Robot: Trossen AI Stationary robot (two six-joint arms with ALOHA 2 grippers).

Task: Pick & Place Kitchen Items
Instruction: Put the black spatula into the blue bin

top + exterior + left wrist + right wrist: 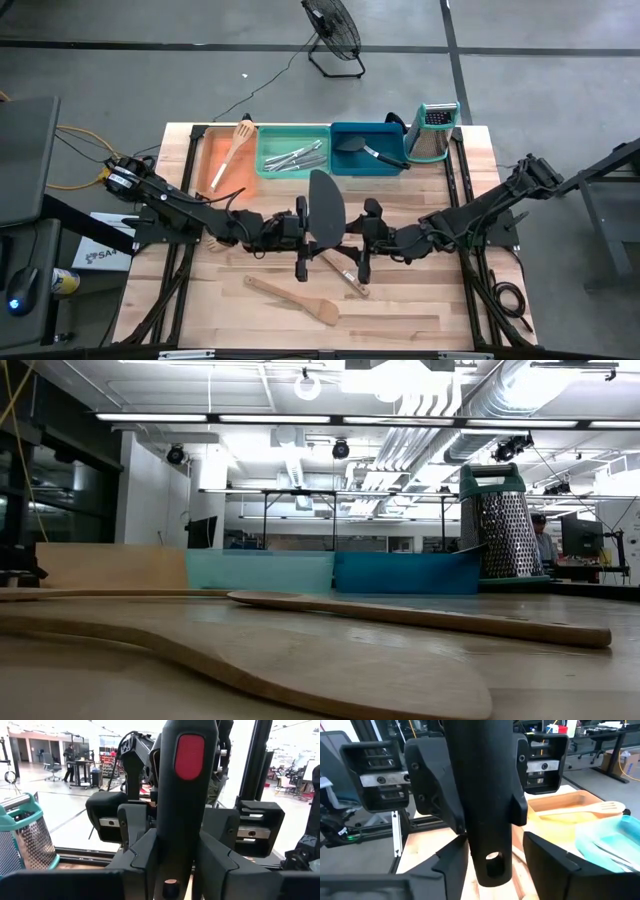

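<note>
Black turner (326, 212) stands between both arms above mid-counter (420, 310), handle running down toward the counter; left end effector (300, 232) clamps it, right end effector (355, 238) half-open around the handle, equally near.

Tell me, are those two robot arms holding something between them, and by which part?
Yes. The left gripper clamps a black turner by its handle. The right gripper has its fingers around the handle too, not yet clearly gripping.
</note>
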